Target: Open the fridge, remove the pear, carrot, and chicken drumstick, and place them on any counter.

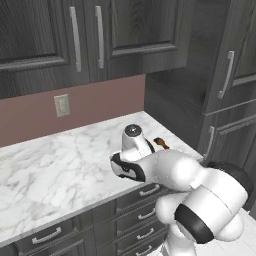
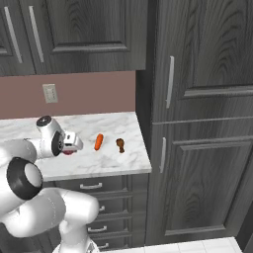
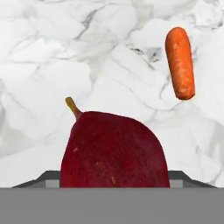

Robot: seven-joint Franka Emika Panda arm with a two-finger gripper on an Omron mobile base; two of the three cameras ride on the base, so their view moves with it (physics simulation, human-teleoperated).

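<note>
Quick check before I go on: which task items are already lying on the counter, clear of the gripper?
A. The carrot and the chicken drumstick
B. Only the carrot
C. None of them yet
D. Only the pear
A: the carrot and the chicken drumstick lie side by side on the counter, while the pear sits at the gripper.

A dark-red pear [image 3: 114, 151] is sitting low in the middle, toward six o'clock, large and close to the camera. Its short yellowish stem [image 3: 72, 107] is pointing up toward eleven o'clock. The fruit's lower part is running out of sight at the bottom, so whether the fingers are touching it cannot be told. At about one o'clock from the pear — well apart from it — an orange carrot [image 3: 180, 62] is lying on the white, grey-veined marble counter [image 3: 52, 57], its length running nearly twelve to six.
</note>
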